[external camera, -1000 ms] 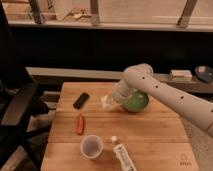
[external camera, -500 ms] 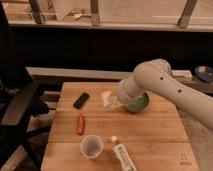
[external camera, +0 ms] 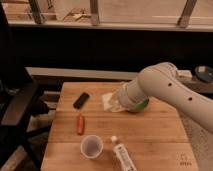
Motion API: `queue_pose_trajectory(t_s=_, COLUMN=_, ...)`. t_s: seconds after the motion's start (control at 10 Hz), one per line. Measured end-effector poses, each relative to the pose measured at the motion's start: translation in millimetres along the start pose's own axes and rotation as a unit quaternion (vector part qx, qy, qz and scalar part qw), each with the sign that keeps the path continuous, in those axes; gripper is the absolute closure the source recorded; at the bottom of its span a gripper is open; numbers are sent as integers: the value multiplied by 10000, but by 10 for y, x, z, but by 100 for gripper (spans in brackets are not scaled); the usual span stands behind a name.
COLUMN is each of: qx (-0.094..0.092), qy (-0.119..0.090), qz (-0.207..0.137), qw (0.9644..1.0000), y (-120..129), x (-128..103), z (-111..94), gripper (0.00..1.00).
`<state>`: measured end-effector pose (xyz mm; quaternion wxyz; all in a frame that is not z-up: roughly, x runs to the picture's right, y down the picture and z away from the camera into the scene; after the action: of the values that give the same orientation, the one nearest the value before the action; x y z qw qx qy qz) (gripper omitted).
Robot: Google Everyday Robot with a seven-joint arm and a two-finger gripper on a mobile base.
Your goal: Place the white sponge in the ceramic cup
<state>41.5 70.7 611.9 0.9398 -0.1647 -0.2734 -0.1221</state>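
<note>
1. The wooden table (external camera: 150,135) fills the lower part of the view, with its planks running side to side.
2. The white arm (external camera: 170,92) comes in from the right edge. It reaches left and down over the back half of the table and ends near the middle.
3. A black chair (external camera: 20,107) stands off the table's left edge.
4. A green bowl (external camera: 144,105) sits on the back half of the table, mostly hidden behind the arm — only a strip of green shows at the arm's lower edge.
5. The cup (external camera: 92,146) stands upright near the front edge, left of centre, and its greyish inside faces up.
6. A white tube (external camera: 123,156) lies just to the right of the cup. Its small cap points toward the back and its body runs off toward the front edge.
7. The gripper (external camera: 111,103) is at the arm's left end, over the table between the bowl and a black object. Its fingers are closed on the sponge.
8. The flat black object (external camera: 81,100) lies tilted near the back left of the table, apart from the gripper.
9. The sponge (external camera: 106,100) is a pale block at the gripper's tip, held clear of the cup — well behind it and slightly to its right.
10. A thin orange stick (external camera: 80,123) lies between the black object and the cup, pointing front to back.
</note>
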Motion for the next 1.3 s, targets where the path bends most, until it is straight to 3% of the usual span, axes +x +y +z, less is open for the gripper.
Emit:
queue_pose_trajectory(t_s=0.1, qx=-31, qy=-20, qz=-15, qw=10000, y=6, x=-9, z=9, gripper=100)
queue_pose_trajectory(t_s=0.3, qx=-411, qy=-295, qz=-282, qw=9983, y=176, x=-161, z=132, gripper=100)
queue_pose_trajectory(t_s=0.4, qx=-759, qy=-571, qz=-518, qw=9941, y=349, x=-309, z=237, gripper=100)
queue_pose_trajectory(t_s=0.6, qx=-1256, qy=-989, qz=-768, qw=9842, y=594, x=-491, z=376, gripper=100)
queue_pose_trajectory(t_s=0.8, qx=-1746, qy=-1405, qz=-1093, qw=9684, y=787, x=-740, z=505, gripper=100)
queue_pose_trajectory(t_s=0.9, qx=-1844, qy=-1451, qz=-1135, qw=9655, y=833, x=-760, z=510, gripper=100)
queue_pose_trajectory(t_s=1.2, qx=-1843, qy=-1441, qz=-1129, qw=9657, y=831, x=-759, z=510, gripper=100)
queue_pose_trajectory(t_s=1.3, qx=-1920, qy=-1447, qz=-1110, qw=9643, y=878, x=-776, z=525, gripper=100)
